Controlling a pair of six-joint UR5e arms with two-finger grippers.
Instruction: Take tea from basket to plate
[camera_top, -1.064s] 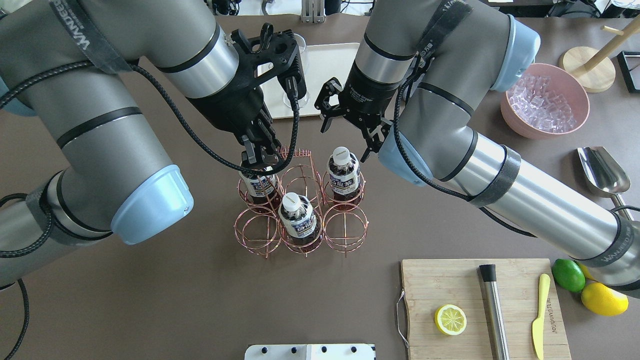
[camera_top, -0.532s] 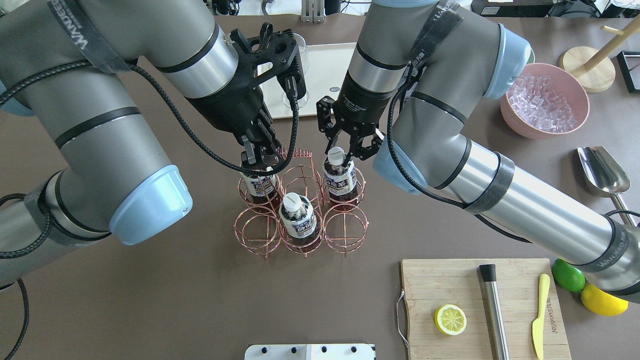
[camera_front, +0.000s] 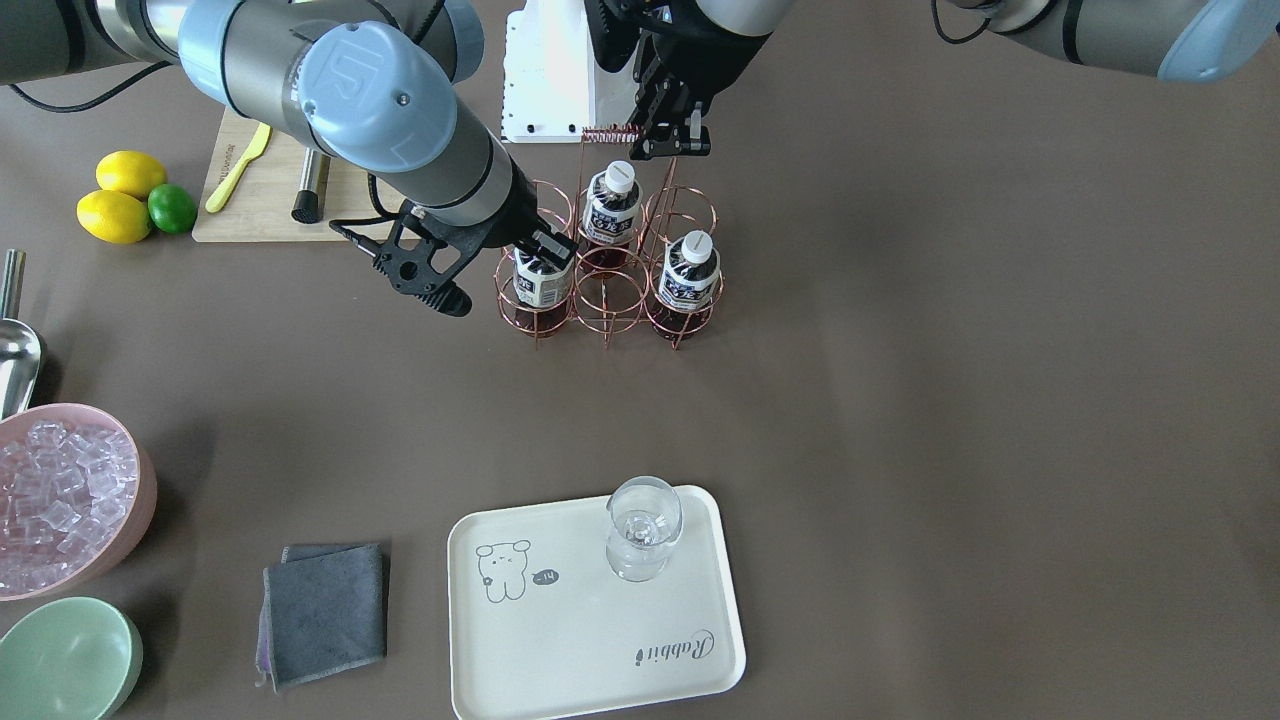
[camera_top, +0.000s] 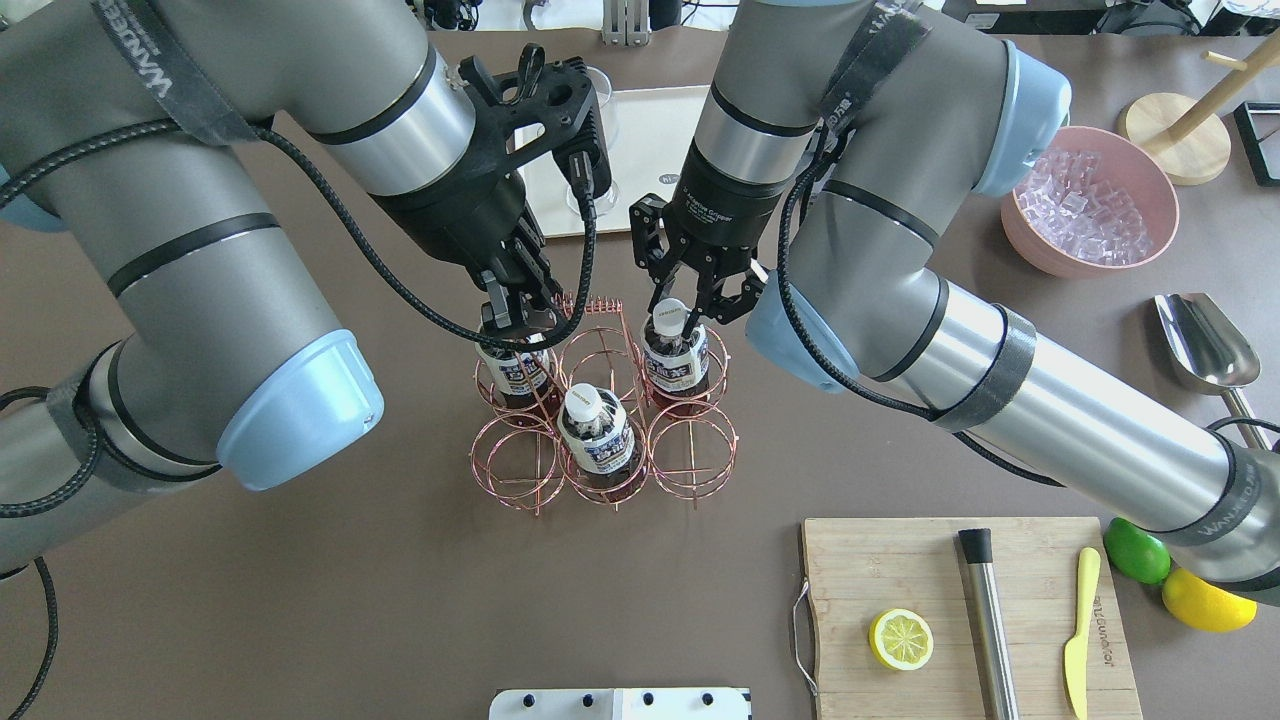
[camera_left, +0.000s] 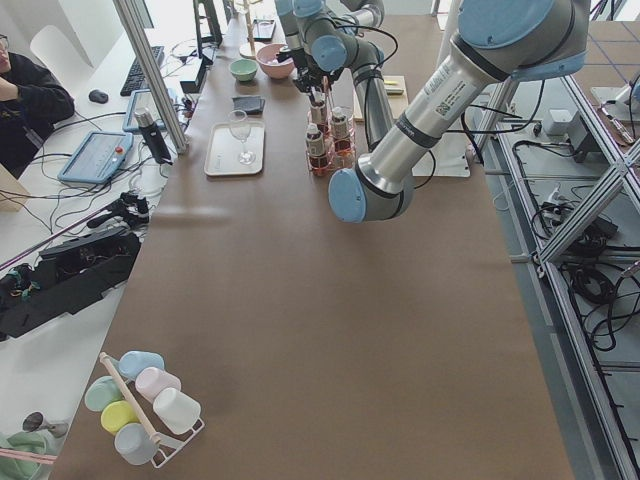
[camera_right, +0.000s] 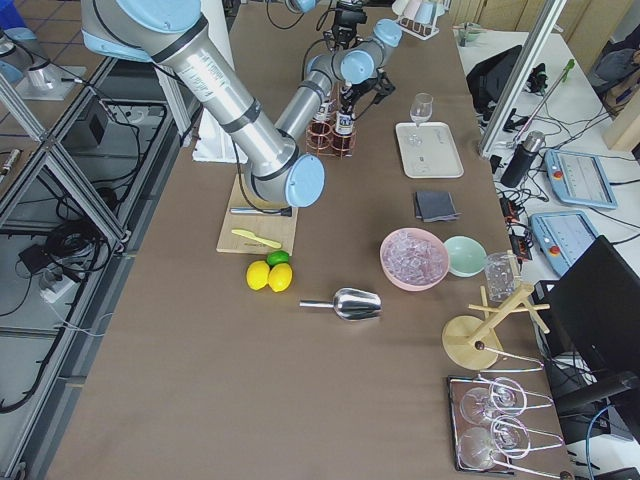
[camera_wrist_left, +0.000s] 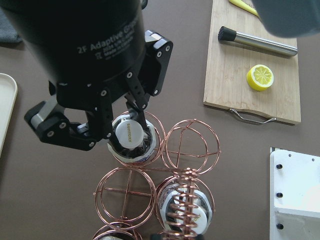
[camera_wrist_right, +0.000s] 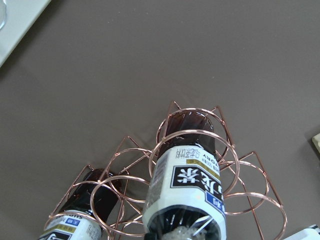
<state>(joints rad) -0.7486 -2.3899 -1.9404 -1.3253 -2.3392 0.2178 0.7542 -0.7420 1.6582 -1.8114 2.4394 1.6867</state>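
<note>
Three tea bottles stand in the copper wire basket (camera_top: 597, 304). My right gripper (camera_top: 672, 312) is shut on the white cap of the far right tea bottle (camera_top: 672, 362), which leans a little in its cell; the left wrist view shows fingers (camera_wrist_left: 107, 135) touching the cap. My left gripper (camera_front: 672, 145) is at the end of the basket's tall handle (camera_front: 610, 130) and looks shut on it. The other two bottles (camera_top: 596, 432) (camera_front: 690, 272) stand free. The cream plate (camera_front: 590, 640) lies beyond the basket and holds a clear glass (camera_front: 642, 525).
A wooden cutting board (camera_top: 880, 570) with a lemon half, a muddler and a knife lies near right. A pink bowl of ice (camera_top: 1012, 215), a metal scoop (camera_top: 1205, 345), a grey cloth (camera_front: 325, 610) and a green bowl (camera_front: 65, 660) lie to the right.
My right gripper came in from the far right, dropped over the far right bottle's cap and closed on it; the bottle now leans slightly. The left arm has not moved.
</note>
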